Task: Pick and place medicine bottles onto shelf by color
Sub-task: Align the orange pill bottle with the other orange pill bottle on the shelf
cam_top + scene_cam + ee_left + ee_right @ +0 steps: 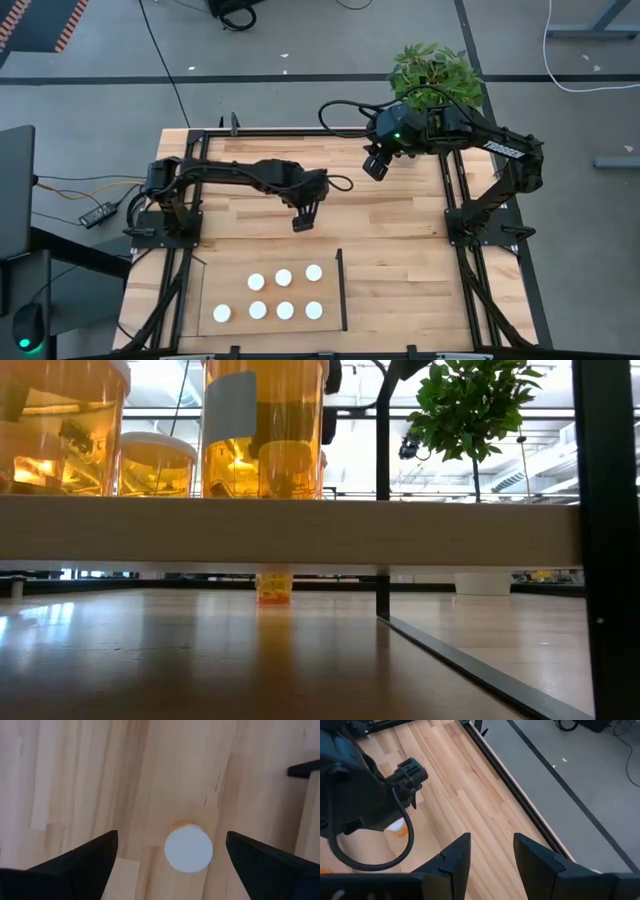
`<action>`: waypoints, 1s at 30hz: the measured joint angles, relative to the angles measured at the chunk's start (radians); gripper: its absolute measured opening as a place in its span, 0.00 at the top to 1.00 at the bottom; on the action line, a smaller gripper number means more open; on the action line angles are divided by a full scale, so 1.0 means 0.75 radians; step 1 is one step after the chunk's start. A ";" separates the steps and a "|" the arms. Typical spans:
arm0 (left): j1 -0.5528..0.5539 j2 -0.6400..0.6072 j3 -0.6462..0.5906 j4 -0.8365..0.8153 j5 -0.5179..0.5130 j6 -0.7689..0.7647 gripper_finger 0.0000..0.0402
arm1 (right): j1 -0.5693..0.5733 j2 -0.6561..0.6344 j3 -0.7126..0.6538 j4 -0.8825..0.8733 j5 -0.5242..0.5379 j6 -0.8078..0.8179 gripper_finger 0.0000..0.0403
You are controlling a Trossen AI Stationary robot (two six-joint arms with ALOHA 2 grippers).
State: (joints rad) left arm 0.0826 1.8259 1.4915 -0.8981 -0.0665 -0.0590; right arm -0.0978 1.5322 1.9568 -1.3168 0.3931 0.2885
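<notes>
Left gripper (301,224) hangs over the middle of the table (400,215) with its two fingers (82,862) spread wide, and nothing is between them. Directly below it, seen in the left wrist view, stands one bottle (188,848) upright on the bare wood, its round white cap facing the camera and a thin orange edge showing behind the cap. In the high view this bottle is hidden under the gripper. In the low view the bottle (273,586) shows far off on the table, alone.

Seven other bottles (284,277) stand on the shelf (229,288) near the front edge of the table, three in one row and four in the next, well apart from each other. A black strip (341,288) rises along the right side of the shelf.

I judge that the bottle is light, stiff plastic, smooth and a little slippery, and that it tips easily. The best hold is probably across the cap or just under it, with the fingers coming straight down on both sides.

Right gripper (491,851) waits high near the plant (436,72) at the far side, with a narrow gap between its fingers and nothing held. Nothing stands close to the lone bottle, but the bottles already on the shelf and the black strip could get in the way during placing.
</notes>
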 joint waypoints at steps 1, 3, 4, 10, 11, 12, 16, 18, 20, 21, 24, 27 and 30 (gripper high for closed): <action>0.003 0.000 0.017 -0.020 0.000 -0.003 0.06 | -0.001 0.000 0.000 -0.001 0.000 0.002 0.61; 0.010 -0.001 0.036 -0.064 0.010 -0.010 0.06 | 0.000 0.000 0.000 -0.009 0.000 0.005 0.61; 0.015 -0.001 0.041 -0.077 0.020 -0.011 0.06 | -0.001 0.000 0.000 -0.015 0.000 0.005 0.61; 0.021 -0.001 0.018 -0.119 0.095 -0.054 0.06 | -0.001 0.000 0.000 -0.043 -0.001 0.020 0.61; 0.017 -0.001 0.010 -0.118 0.095 -0.062 0.07 | -0.001 0.000 0.000 -0.047 0.000 0.020 0.61; 0.014 -0.001 0.005 -0.118 0.096 -0.074 0.07 | -0.001 0.000 0.000 -0.053 0.000 0.019 0.61; 0.008 -0.001 0.000 -0.113 0.099 -0.086 0.06 | -0.001 0.000 0.000 -0.062 -0.001 -0.026 0.61; 0.005 -0.001 0.000 -0.112 0.098 -0.091 0.06 | -0.001 0.000 0.000 -0.062 -0.001 -0.046 0.61; 0.005 -0.001 0.000 -0.111 0.098 -0.088 0.05 | -0.001 0.000 0.000 -0.062 -0.001 -0.069 0.61; 0.004 -0.001 0.000 -0.108 0.098 -0.085 0.05 | -0.001 0.000 0.000 -0.062 -0.001 -0.077 0.61; -0.002 0.021 0.000 -0.097 0.114 -0.085 0.05 | -0.001 0.000 0.000 -0.061 -0.001 -0.096 0.61; -0.003 0.044 -0.002 -0.098 0.175 -0.084 0.05 | -0.001 0.000 0.000 -0.061 -0.001 -0.096 0.61; -0.008 0.062 -0.003 -0.107 0.186 -0.083 0.05 | -0.001 0.001 0.000 -0.061 -0.001 -0.096 0.61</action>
State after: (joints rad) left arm 0.0767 1.8726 1.4891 -0.9786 0.0730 -0.1209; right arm -0.0982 1.5326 1.9568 -1.3628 0.3927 0.2161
